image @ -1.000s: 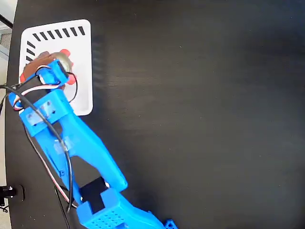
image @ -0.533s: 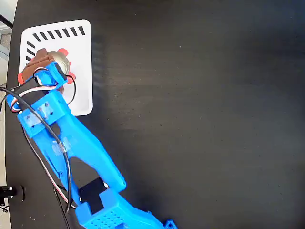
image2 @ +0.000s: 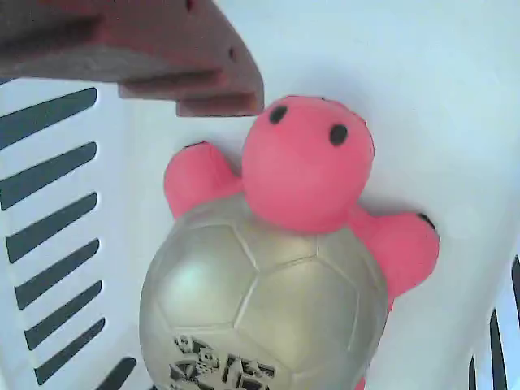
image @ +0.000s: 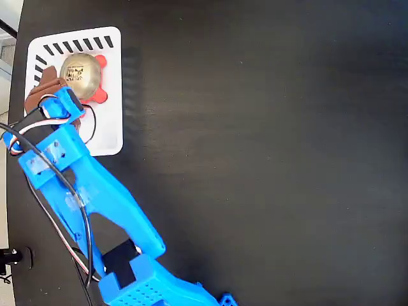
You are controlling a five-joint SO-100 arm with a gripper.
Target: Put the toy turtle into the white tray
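Now uncovered, the small squishy toy turtle [image: 83,74] [image2: 280,268], red-orange head and legs under a shiny grey-beige domed shell with a dark printed logo, lies in the flat white rectangular tray [image: 109,121] [image2: 439,73] near its slotted end. Backed off toward the tray's lower left, the blue arm's brown-fingered gripper [image: 46,89] holds nothing; whether its fingers [image2: 130,57] are spread, I cannot tell.

My arm [image: 95,197] is bright blue printed plastic in blocky segments, with perforated holes on its base housing [image: 143,288]. Red, white and black wires [image: 29,124] loop alongside it. My gripper [image: 48,86] has reddish-brown fingers.
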